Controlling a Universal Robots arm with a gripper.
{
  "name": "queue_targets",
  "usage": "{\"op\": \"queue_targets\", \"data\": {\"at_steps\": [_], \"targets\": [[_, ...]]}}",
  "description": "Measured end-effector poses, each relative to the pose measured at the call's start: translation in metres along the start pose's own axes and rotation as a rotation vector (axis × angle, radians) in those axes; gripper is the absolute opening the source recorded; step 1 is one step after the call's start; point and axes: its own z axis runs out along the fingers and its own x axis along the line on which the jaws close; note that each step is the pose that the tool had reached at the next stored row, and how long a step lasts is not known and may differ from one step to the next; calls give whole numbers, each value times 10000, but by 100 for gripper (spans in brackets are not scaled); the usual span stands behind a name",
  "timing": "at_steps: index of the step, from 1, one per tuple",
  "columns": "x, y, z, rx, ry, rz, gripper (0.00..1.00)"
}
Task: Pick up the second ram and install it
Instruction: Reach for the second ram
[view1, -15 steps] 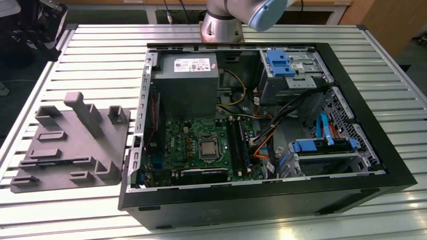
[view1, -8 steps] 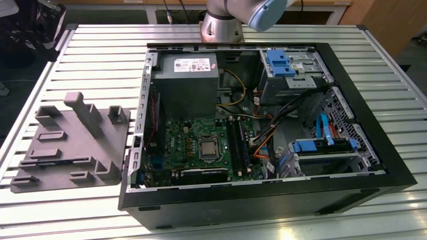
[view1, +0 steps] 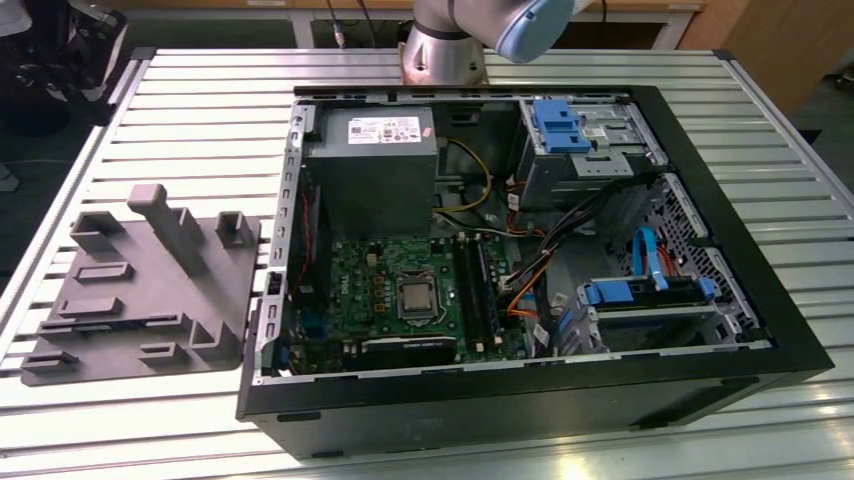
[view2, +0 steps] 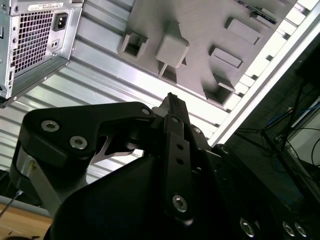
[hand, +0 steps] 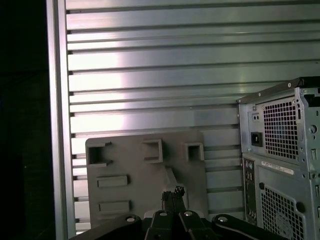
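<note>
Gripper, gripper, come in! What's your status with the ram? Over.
Gripper shut, nothing in it, over grey tray. Second ram: cannot tell if seated on motherboard. Nothing between gripper and tray.

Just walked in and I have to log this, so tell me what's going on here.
The robot arm's gripper hangs over the slatted table, close to the grey fixture tray, which sits beside the open computer case. Its fingers are shut and nothing can be seen held between them. The motherboard lies exposed inside the case. Whether the second ram already sits in its slots is too small to tell.
</note>
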Motion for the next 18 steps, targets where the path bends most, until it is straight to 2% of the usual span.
{"op": "queue_targets", "data": {"at_steps": [18], "targets": [[32,-68,15,0,0,1,11]]}}
